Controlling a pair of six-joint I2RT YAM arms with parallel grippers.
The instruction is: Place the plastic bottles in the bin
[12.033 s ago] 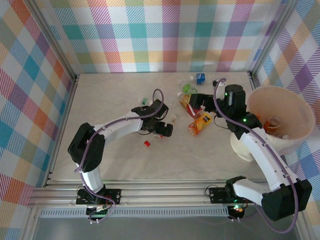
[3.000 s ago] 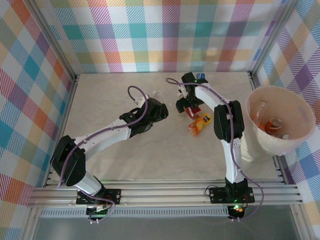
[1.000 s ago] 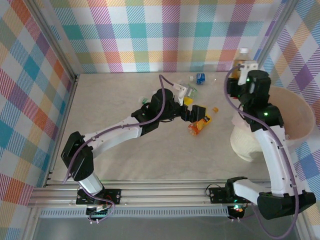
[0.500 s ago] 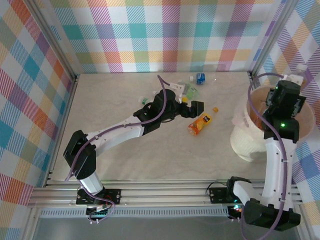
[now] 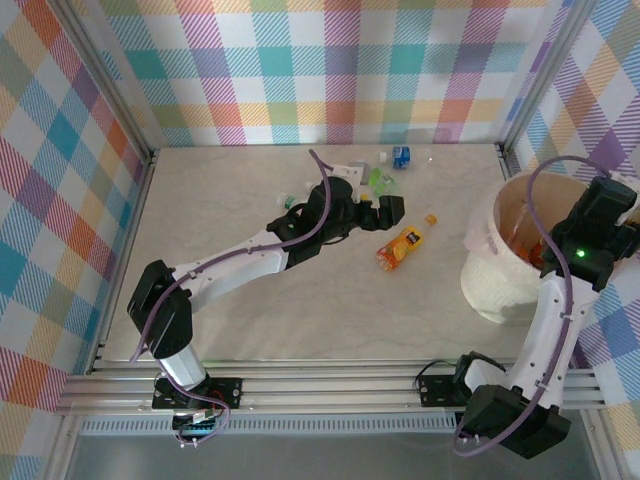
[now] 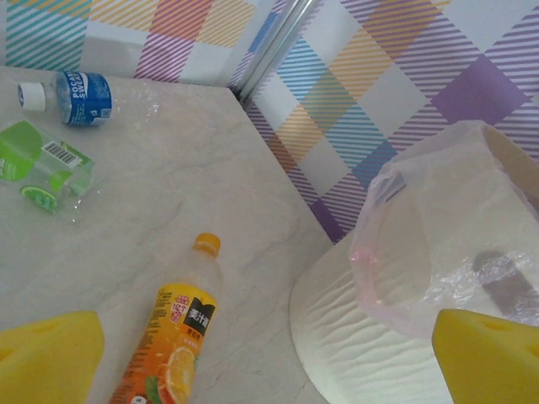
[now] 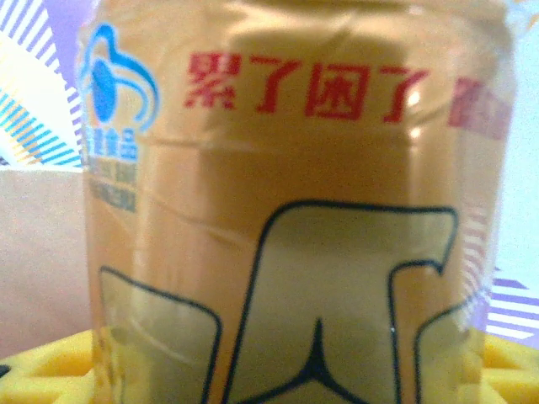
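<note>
Nearest on the right, poised over the mouth of the bin (image 5: 488, 288): the right arm's wrist. Seen from that wrist, right gripper (image 7: 286, 374) closed on a gold-labelled bottle (image 7: 295, 210), with yellow pads (image 7: 38, 362) pressed to either side at the frame's bottom edge. Bottle too close and blurred, cut off at top and bottom, cap out of frame. Legible on the label: red characters and a blue logo, little else. Behind it, a slice of the bin's pinkish inside.

From above, something red-orange inside the bin, too covered by arm and rim to name. Over the rim, a clear liner bag (image 6: 421, 244), crumpled, with a dark shape behind it impossible to make out.

Farther in, on the pale surface (image 5: 250, 300): orange-labelled bottle (image 5: 403, 245) on its side, orange cap pointing toward the far right, untouched. Just beyond and left of it, left gripper (image 5: 384, 208), spread wide and empty. From its wrist, only the corners of its pads (image 6: 50, 358) in frame, with the orange-labelled bottle low between them, nearer the pad at the frame's left, its lower end cut off.

Farther still: crushed green-labelled bottle (image 5: 378, 178) just past the left gripper, then blue-labelled bottle (image 5: 401, 156) with white cap, near the back wall. Left of the arm, a green-capped item (image 5: 288, 202), too small to identify.
</note>
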